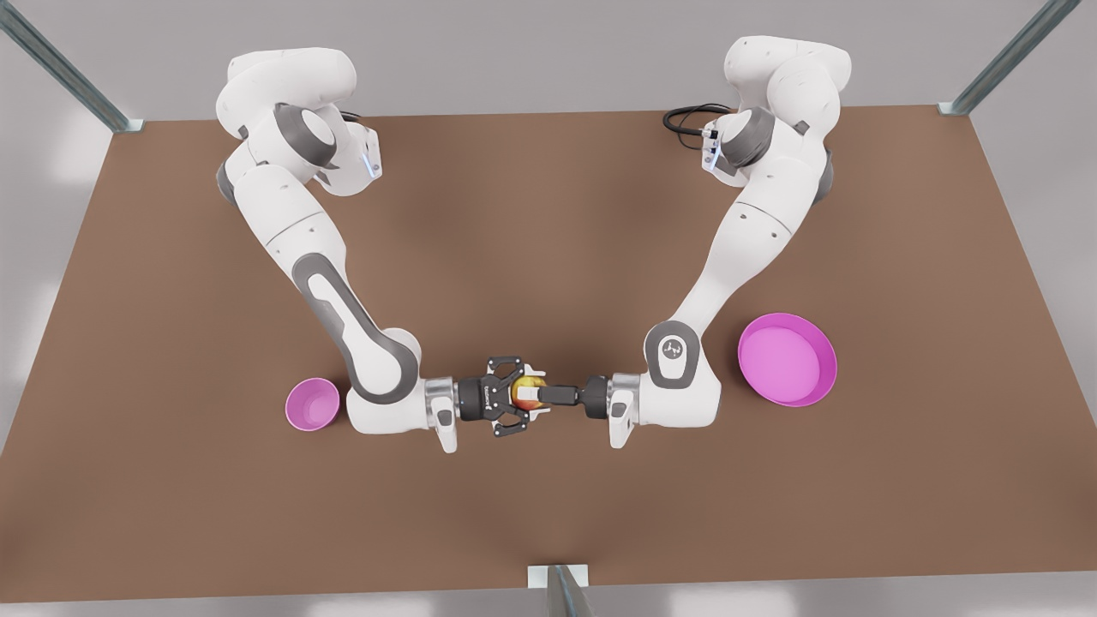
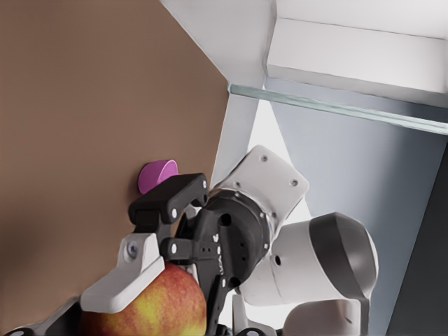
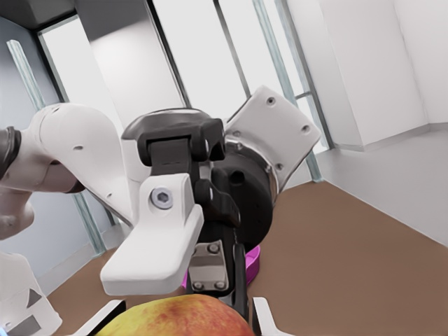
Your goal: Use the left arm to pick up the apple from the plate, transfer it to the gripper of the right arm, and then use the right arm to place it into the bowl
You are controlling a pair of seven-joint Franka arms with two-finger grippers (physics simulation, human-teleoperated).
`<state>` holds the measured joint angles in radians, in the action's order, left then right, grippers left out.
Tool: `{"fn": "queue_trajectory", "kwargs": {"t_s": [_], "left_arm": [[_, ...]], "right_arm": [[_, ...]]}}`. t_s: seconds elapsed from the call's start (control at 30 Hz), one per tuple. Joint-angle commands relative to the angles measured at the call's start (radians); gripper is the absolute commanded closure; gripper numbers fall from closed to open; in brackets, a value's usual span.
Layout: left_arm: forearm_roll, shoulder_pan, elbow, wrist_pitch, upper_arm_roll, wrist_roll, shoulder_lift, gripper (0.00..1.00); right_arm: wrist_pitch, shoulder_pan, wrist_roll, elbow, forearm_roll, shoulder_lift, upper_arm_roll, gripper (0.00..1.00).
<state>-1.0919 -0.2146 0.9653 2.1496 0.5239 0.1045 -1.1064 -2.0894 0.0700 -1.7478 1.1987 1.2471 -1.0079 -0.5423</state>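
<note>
**A:** Brown table (image 1: 548,214), and here is our count: two arms, two grippers, one apple (image 1: 524,390), one bowl (image 1: 312,404), one plate (image 1: 787,358). Does that match yours?

**B:** It matches. We take the arm on the front view's right as the left arm. Its wrist view looks past the apple (image 2: 150,304) to the bowl (image 2: 157,175), and that arm stands just beside the plate in the front view.

**A:** Agreed. So where do we put the apple?

**B:** It sits mid-table between the two wrists, off the plate and not in the bowl. The plate and the bowl both hold nothing.

**A:** What about the left gripper (image 1: 536,395)?

**B:** It reaches in level from the front view's right. It is set narrow and closed on the apple, and we see one white pad (image 3: 150,248) lying on top of the fruit.

**A:** And the right gripper (image 1: 519,397)?

**B:** It comes in from the front view's left and faces the other gripper head-on. Its black linkage is splayed to either side of the apple. It is gripping the apple, not just straddling it.

**A:** How is the layout?

**B:** The bowl is at the front view's left, just beside the right arm's elbow. The plate is at the front view's right, well apart from the bowl. The right wrist view catches a sliver of the plate (image 3: 253,260) behind the left gripper.
</note>
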Motion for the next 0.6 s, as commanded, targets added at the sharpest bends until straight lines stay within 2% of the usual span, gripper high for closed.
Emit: {"fn": "queue_trajectory", "kwargs": {"t_s": [0.0, 0.17, 0.23, 0.33, 0.37, 0.43, 0.5, 0.57], "left_arm": [[0.001, 0.001, 0.000, -0.002, 0.001, -0.002, 0.002, 0.00], [0.001, 0.015, 0.000, -0.014, 0.001, -0.002, 0.010, 0.00], [0.006, 0.038, 0.000, -0.023, 0.001, 0.000, 0.013, 0.00], [0.039, 0.152, -0.002, -0.211, -0.004, -0.008, 0.025, 0.00], [0.134, 0.201, -0.002, -0.270, -0.004, -0.049, 0.039, 0.00], [0.574, 0.310, -0.003, -0.402, -0.004, -0.120, 0.160, 0.00], [1.038, 0.330, -0.002, -0.605, -0.005, -0.155, 0.298, 0.00], [1.290, 0.322, -0.002, -0.813, 0.001, -0.353, 0.341, 0.00]], "right_arm": [[0.005, -0.004, 0.024, 0.001, 0.000, 0.003, -0.001, 0.35], [0.052, -0.064, 0.027, 0.021, -0.021, 0.028, -0.001, 0.35], [0.136, -0.117, 0.033, 0.021, -0.135, 0.031, -0.001, 0.35], [0.334, -0.243, 0.062, 0.022, -0.346, 0.051, 0.001, 0.35], [0.379, -0.276, 0.070, 0.022, -0.422, 0.058, 0.001, 0.35], [0.443, -0.328, 0.071, 0.024, -0.587, 0.083, 0.002, 0.35], [0.465, -0.380, 0.071, 0.038, -0.813, 0.127, 0.008, 0.35], [0.463, -0.409, 0.071, 0.045, -1.024, 0.155, 0.010, 0.34]]}}
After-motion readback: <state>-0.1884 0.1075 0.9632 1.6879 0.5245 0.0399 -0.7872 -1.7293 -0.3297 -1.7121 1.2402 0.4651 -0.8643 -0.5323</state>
